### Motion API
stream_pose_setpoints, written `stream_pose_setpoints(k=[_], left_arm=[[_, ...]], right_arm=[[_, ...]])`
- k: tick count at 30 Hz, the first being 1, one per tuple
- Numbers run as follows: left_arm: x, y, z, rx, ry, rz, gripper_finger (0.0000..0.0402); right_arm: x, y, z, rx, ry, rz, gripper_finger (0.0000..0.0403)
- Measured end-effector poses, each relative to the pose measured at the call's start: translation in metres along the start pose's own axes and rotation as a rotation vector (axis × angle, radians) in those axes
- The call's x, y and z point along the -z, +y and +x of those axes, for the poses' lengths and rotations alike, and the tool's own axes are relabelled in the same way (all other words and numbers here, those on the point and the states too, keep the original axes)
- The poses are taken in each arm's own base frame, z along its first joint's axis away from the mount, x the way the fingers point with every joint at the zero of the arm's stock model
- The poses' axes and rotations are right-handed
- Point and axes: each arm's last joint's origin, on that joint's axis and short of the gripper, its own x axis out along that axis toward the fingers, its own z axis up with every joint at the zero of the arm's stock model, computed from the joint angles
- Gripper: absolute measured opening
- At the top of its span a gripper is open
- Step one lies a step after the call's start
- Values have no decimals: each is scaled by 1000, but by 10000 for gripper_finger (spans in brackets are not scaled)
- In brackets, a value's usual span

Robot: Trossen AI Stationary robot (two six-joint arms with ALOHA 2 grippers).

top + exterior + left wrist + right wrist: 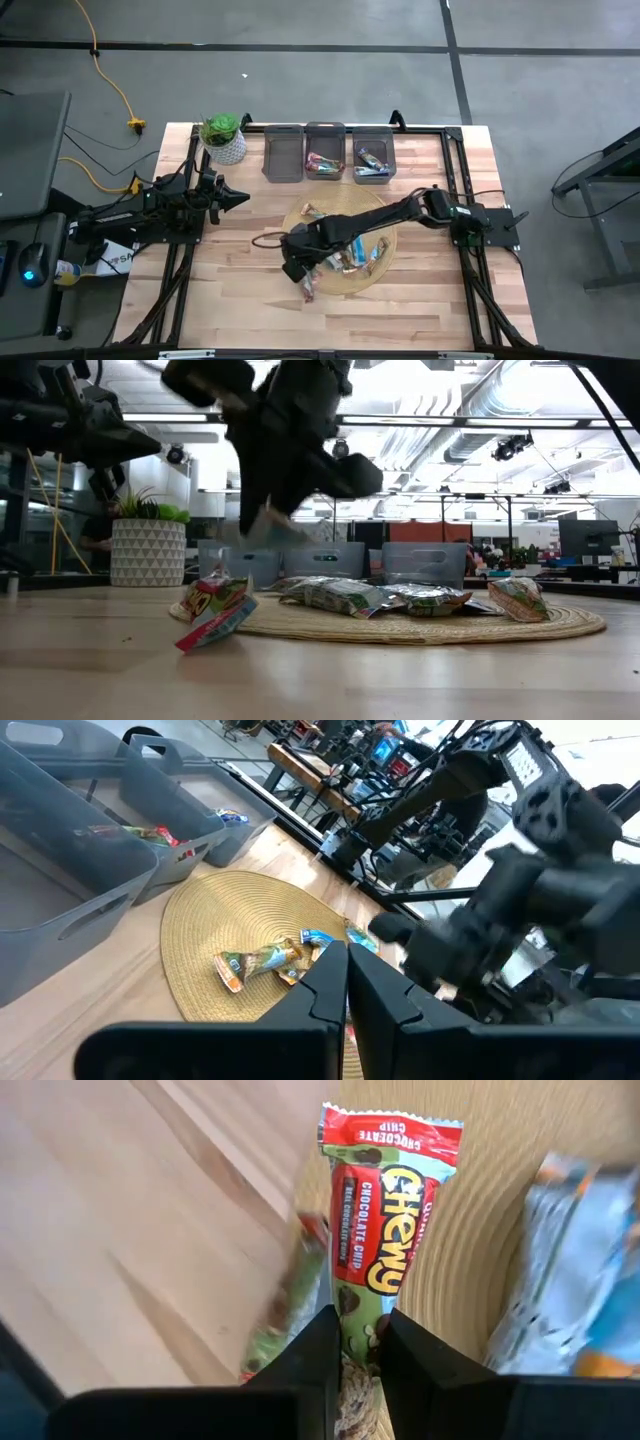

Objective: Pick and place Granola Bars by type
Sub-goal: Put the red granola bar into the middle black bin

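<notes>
Floor [300, 80]: I see grey concrete, dark seam lines.
Yellow cable [112, 85]: trails across the floor from my overhead camera.
Ceiling [470, 420]: exposed ducts, strip lights.
Worktop [240, 310]: pale wood planks.

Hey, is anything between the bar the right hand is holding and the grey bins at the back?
Nothing visible blocks it. The right hand grips the red-and-green Chewy granola bar above the round woven mat; the table between mat and grey plastic bins looks bare.

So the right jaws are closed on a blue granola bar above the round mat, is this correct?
Not quite. The bar held by the right gripper has a red and green chocolate chip wrapper, not blue, as the right wrist view shows. The rest holds: shut jaws, above the mat's edge.
</notes>
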Motion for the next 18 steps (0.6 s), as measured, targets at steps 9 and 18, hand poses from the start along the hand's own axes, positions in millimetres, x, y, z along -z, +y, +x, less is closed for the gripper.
stream_pose_setpoints(k=[9, 18], left_arm=[[0, 0, 0, 0, 0, 0, 10], [0, 0, 0, -2, -1, 0, 10]], right_arm=[[-27, 10, -68, -159, -293, -94, 48], [-53, 12, -130, -178, -681, -307, 48]])
